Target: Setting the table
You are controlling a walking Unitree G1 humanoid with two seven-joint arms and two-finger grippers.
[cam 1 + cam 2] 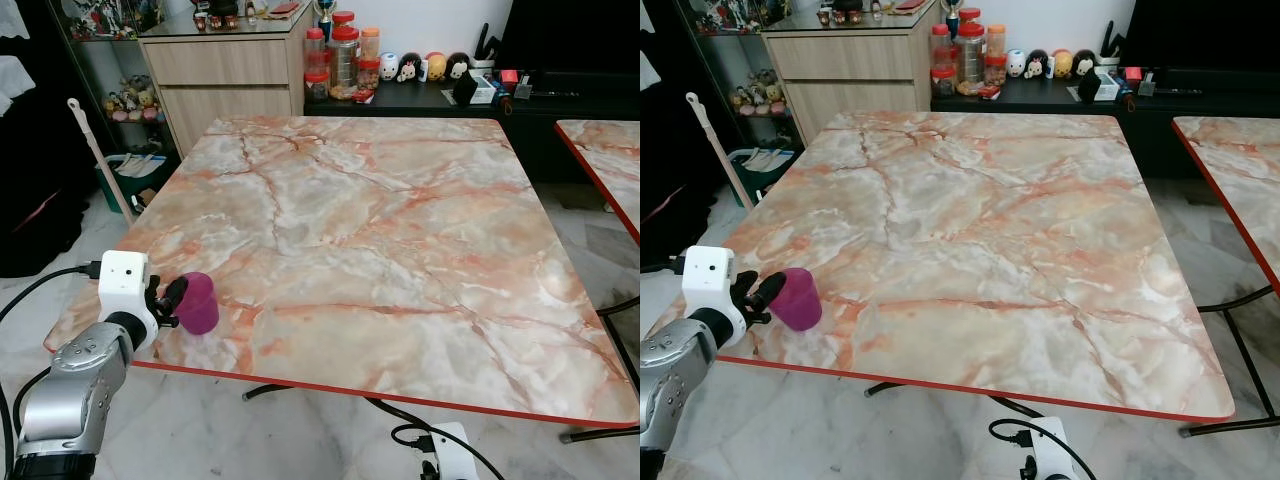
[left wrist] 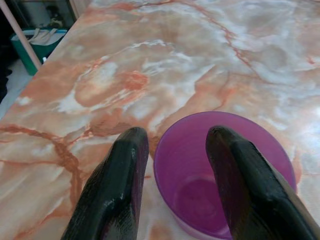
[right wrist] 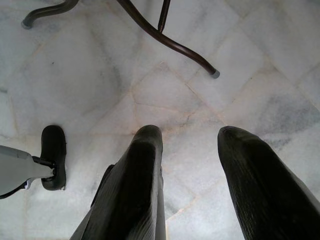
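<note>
A purple plastic cup point(image 1: 198, 302) stands upright and empty on the marble-patterned table point(image 1: 400, 200), close to its front left corner. My left gripper point(image 1: 172, 300) is at the cup's left side, level with it. In the left wrist view its fingers point(image 2: 120, 170) are open and straddle the cup's point(image 2: 187, 197) near wall, one finger outside and the other over the inside of the rim. My right gripper point(image 3: 192, 132) hangs low beside the table, open and holding nothing, pointing at the marble floor.
A second red-edged table point(image 1: 600, 150) stands at the right. Behind are a wooden cabinet point(image 1: 220, 70), jars point(image 1: 343, 60) and small figures on a dark shelf. A broom handle point(image 1: 100, 160) and green bin point(image 1: 125, 185) stand left. Metal table legs point(image 3: 165, 35) and a cable cross the floor.
</note>
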